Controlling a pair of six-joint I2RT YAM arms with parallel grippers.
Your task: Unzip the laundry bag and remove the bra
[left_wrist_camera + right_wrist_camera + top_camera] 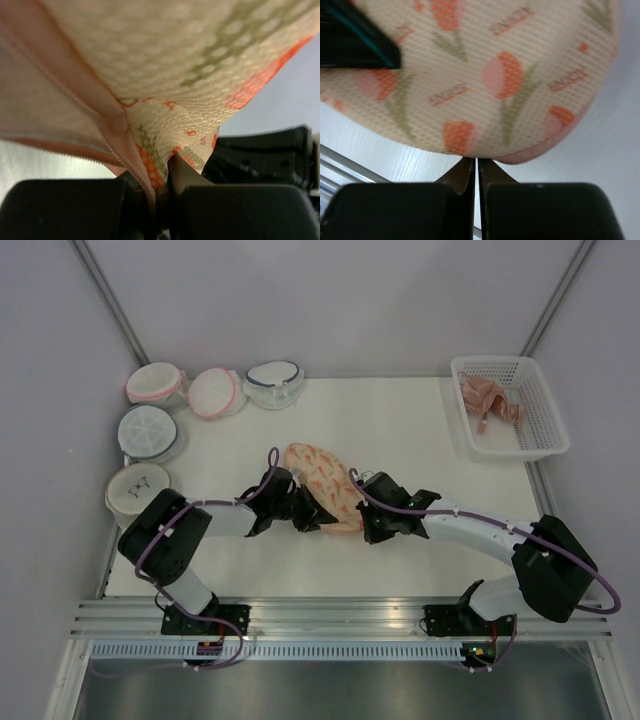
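The laundry bag (322,483), cream-peach with orange tulip print, lies mid-table between both arms. My left gripper (308,516) is at its near left edge. In the left wrist view that gripper (162,172) is shut on a fold of the laundry bag (165,75) right beside the pink zip tape (131,155). My right gripper (368,512) is at the bag's near right end. Its jaws (476,164) are shut, and their tips touch the lower edge of the laundry bag (485,75) with nothing seen between them. The bra is hidden.
Several round mesh bags with coloured rims sit at the back left: one (155,383), another (215,392), a third (275,383), more along the left edge (148,430). A white basket (535,415) at the back right holds a peach-pink garment (488,400).
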